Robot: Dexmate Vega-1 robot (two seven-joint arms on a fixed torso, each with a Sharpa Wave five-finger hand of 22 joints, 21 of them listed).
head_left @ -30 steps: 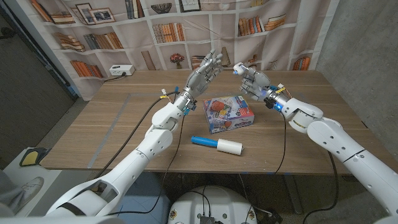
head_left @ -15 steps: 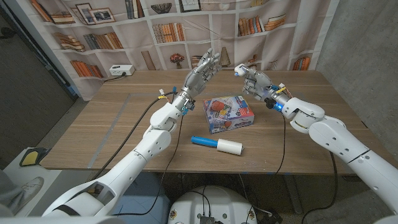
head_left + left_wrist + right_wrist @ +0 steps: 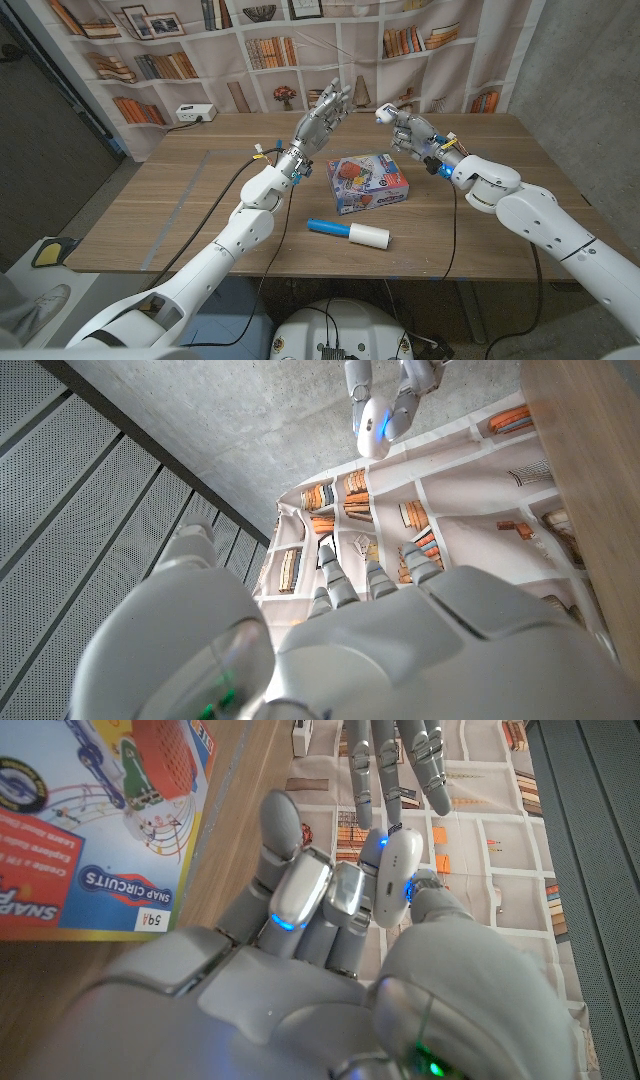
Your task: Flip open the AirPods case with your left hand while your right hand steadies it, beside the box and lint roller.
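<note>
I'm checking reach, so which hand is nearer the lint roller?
Left, narrowly. The left hand is raised beyond the lint roller, above the table's far side; the right hand, gripping the AirPods case, is beyond the box.

- The surface [image 3: 200,190] is matt brown wood with visible grain.
- The box [image 3: 368,183] looks like glossy printed card.
- The lint roller [image 3: 348,232] has a smooth blue plastic handle and a white papery roll.
- The case [image 3: 396,875] is smooth glossy white plastic.
- The right robot hand [image 3: 330,970] and the left robot hand [image 3: 322,115] are silver-grey with a satin metallic sheen.
- The backdrop [image 3: 250,50] is printed cloth, slightly wrinkled.
</note>
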